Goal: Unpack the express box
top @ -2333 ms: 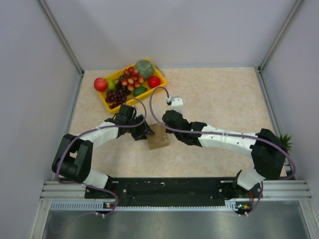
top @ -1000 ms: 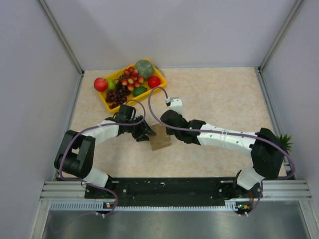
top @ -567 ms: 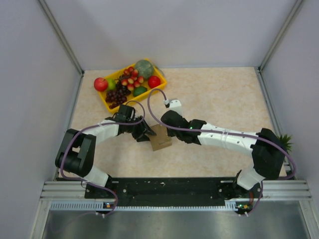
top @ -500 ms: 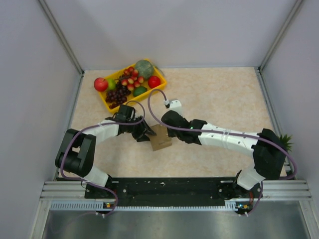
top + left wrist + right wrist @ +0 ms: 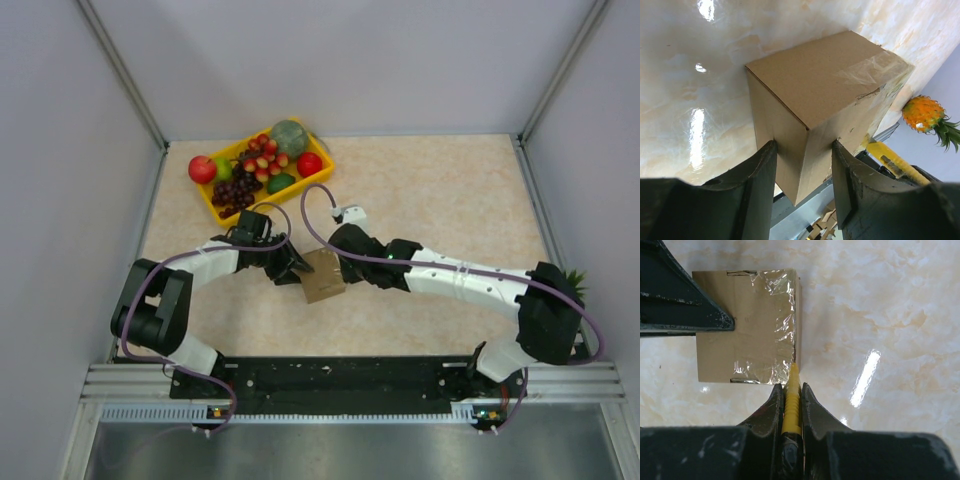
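Centrally, the express box (image 5: 321,278) sat on the beige marbled surface (image 5: 450,200), near the front and between the two arms, well apart from the yellow fruit tray (image 5: 214,214) at the far left. It was plain brown cardboard with its lid shut, and clear tape (image 5: 775,320) ran in a crinkled strip across the top along one side.

The left gripper (image 5: 290,268) came at the box from the left and was clamped on it. In the left wrist view its two dark fingers (image 5: 762,172) straddled a top edge, one pressed to the top face and one to a side face. The box stood flat on the surface there, not lifted.

The right gripper (image 5: 345,262) reached in from the right and was closed tight around a yellow cutter (image 5: 791,400), whose body sat squeezed between the fingers and pointed forward. In the right wrist view the cutter's tip touched the box at its top edge on the taped side, close to a corner, where the tape folded over. Whether the tip had gone into the seam could not be told.

A pineapple (image 5: 925,114) showed past the box in the left wrist view.
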Available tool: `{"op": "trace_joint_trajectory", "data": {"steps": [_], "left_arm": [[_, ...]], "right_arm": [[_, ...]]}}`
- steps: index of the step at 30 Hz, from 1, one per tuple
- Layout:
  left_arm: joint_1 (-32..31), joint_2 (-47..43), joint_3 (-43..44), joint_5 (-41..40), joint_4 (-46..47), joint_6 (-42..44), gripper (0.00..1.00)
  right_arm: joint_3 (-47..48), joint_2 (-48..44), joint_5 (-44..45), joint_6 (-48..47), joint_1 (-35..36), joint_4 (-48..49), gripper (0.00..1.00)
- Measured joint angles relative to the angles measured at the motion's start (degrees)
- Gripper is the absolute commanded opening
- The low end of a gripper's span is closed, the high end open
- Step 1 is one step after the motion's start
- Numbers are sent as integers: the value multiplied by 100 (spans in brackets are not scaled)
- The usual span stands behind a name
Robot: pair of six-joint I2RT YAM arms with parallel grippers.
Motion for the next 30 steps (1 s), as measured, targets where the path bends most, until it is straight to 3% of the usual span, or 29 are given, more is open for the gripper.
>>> {"op": "trace_joint_trajectory", "data": {"steps": [14, 17, 21, 25, 30], "left_arm": [[0, -2, 0, -15, -9, -20, 27], [0, -4, 0, -17, -11, -17, 34], [-7, -48, -17, -37, 9, 37, 60], [-13, -210, -149, -149, 11, 160, 77], [-11, -380, -286, -201, -48, 326, 80]], "right_arm": [[-2, -79, -133, 107, 0, -179, 0], [-2, -85, -133, 111, 0, -184, 0], [-2, -85, -129, 118, -2, -188, 0], [46, -79, -177, 166, 2, -278, 0], [315, 76, -203, 212, 50, -577, 0]]}}
